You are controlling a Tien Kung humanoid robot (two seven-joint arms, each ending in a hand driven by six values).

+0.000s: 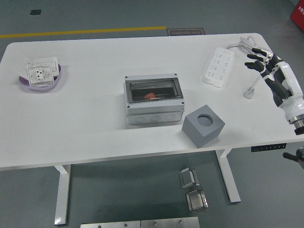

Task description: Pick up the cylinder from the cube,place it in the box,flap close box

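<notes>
Cylinder (pixel 149 96) (inside box (pixel 154 101)) — well left of right hand (pixel 268 71).

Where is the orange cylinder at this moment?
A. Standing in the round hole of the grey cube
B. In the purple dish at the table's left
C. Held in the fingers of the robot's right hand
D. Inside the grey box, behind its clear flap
D. The orange cylinder shows through the clear flap of the box, while the round hole in the cube is empty and the right hand holds nothing.
</notes>
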